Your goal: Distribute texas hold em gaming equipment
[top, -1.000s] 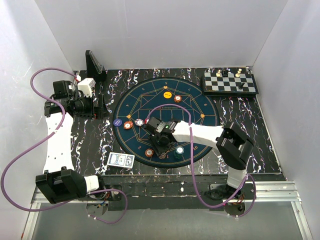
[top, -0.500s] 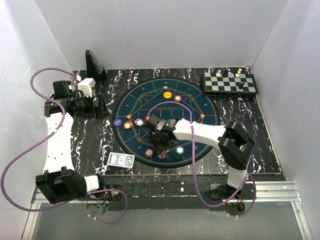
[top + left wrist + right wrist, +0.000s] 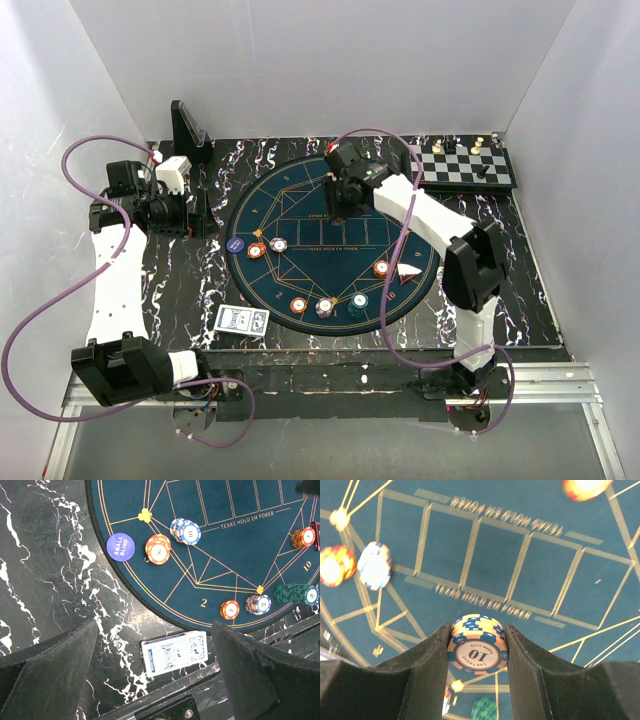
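Observation:
My right gripper (image 3: 337, 205) hangs over the far half of the round blue mat (image 3: 330, 262), shut on a stack of peach-and-blue "10" chips (image 3: 478, 644) squeezed between its jaws (image 3: 478, 630). More chip stacks lie on the mat: orange (image 3: 257, 250), white-blue (image 3: 278, 244), orange (image 3: 298, 305), white (image 3: 325, 307), green (image 3: 358, 302) and orange (image 3: 381, 268). A purple "small blind" chip (image 3: 120, 546) sits at the mat's left edge. The blue-backed card deck (image 3: 175, 652) lies off the mat near the front edge. My left gripper (image 3: 154, 625) stands wide open over the bare table left of the mat, holding nothing.
A chessboard with pieces (image 3: 460, 165) sits at the back right, close to the right arm's forearm. A black upright stand (image 3: 185, 125) is at the back left. A small white triangular piece (image 3: 408, 270) lies on the mat's right side. White walls enclose the table.
The right arm swung from the near middle of the mat to its far side, carrying the chip stack. The left arm has not moved.

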You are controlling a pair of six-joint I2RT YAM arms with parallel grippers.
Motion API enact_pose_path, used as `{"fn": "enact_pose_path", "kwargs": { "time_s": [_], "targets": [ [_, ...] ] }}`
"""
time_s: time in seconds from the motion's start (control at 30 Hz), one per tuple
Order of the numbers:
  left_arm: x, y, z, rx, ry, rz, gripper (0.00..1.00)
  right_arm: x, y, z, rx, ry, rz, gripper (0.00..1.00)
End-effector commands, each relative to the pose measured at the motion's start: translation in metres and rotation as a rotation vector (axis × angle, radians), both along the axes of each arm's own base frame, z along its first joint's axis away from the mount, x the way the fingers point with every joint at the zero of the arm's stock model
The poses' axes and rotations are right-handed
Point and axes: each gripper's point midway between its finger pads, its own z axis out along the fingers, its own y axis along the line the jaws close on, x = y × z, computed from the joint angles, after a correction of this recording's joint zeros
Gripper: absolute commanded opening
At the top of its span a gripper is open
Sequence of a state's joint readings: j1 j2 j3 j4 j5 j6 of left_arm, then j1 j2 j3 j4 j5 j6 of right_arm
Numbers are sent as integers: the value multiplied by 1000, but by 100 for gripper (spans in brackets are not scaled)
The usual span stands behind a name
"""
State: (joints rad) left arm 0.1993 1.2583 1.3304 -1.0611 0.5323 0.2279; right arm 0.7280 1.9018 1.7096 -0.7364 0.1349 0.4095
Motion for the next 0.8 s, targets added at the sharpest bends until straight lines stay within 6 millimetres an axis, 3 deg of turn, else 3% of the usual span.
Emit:
{"fn": "enact_pose_path", "kwargs": {
  "time_s": [0.0,0.23,0.43,0.77],
  "targets": [
    [7,3,5,12,-30,-8,100,50,-21,-24,-77,-5,-84,3],
    [11,6,-1,26,-22,-11,100,103,-20,-45,-57,10,-126,2],
    [16,7,-3,20,-13,-12,100,118,-16,-74,-68,41,-134,3],
    [20,6,-7,10,-8,-24,100,134,-7,-91,-52,37,-168,3]
  ]
}}
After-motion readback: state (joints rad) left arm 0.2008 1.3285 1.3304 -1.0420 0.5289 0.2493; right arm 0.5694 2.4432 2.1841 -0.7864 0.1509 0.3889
